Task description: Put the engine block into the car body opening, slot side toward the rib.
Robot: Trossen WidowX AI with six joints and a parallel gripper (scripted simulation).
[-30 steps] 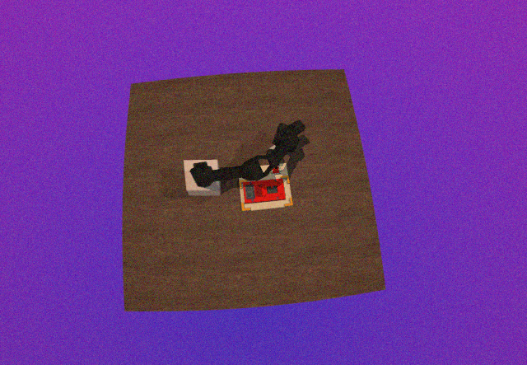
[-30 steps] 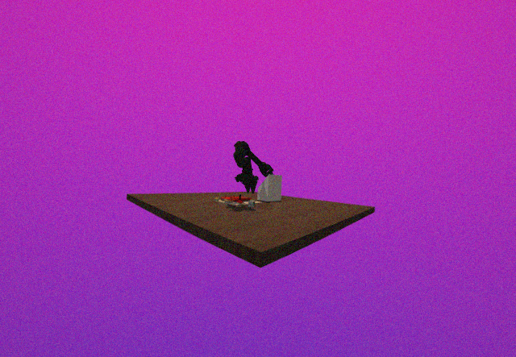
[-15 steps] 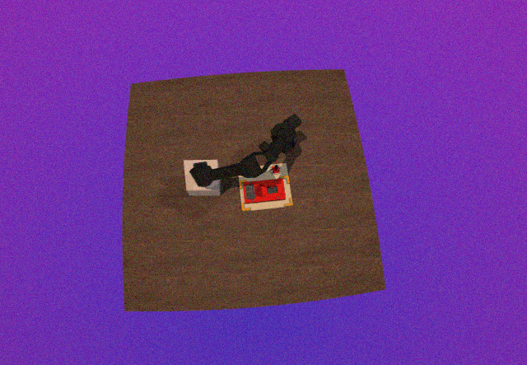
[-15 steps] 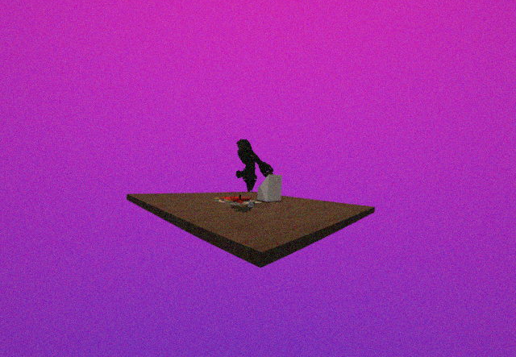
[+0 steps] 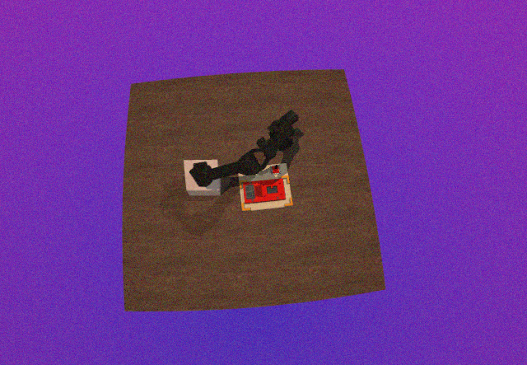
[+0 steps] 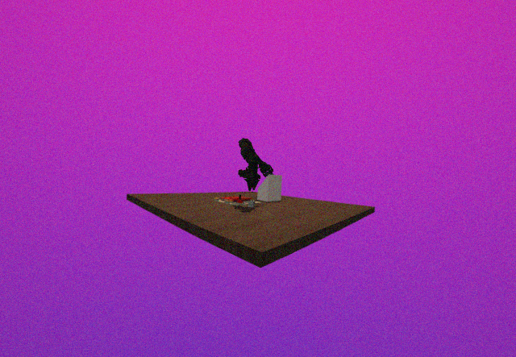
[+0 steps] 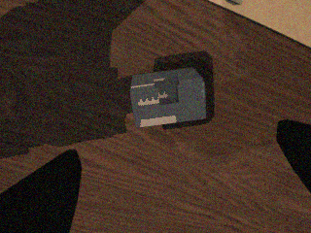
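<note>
Blue-grey, blocky engine block with pale patches [image 6: 251, 204] [image 7: 170, 97] is sitting out on the brown wood-grain table [image 5: 238, 259] [image 6: 258, 228] [image 7: 194, 194], so honestly I'm at the start of this job as far as I can see. It's just beside the cream board with orange corner marks [image 5: 268, 206] [image 6: 220, 201] [image 7: 287, 16], not in the flat red car body with dark grey panels [image 5: 263, 199] [image 6: 233, 198]. From the top I can't pick the block out, my own arm probably covers it.

My black two-fingered pincer [image 5: 282, 137] [image 6: 251, 189] [image 7: 179, 145] is wide apart with nothing in it, hanging above the table. The wrist view has the block between and beyond my fingertips, well short of a grip.

So done: nothing on the list, maybe just the lining up. Left, I reckon: grab it, lift, carry it over, turn the slot side to the rib, press it all the way down, let go, back off without bumping anything. Can't make out the rib from here, and which dark patch is the opening is anyone's guess
</note>
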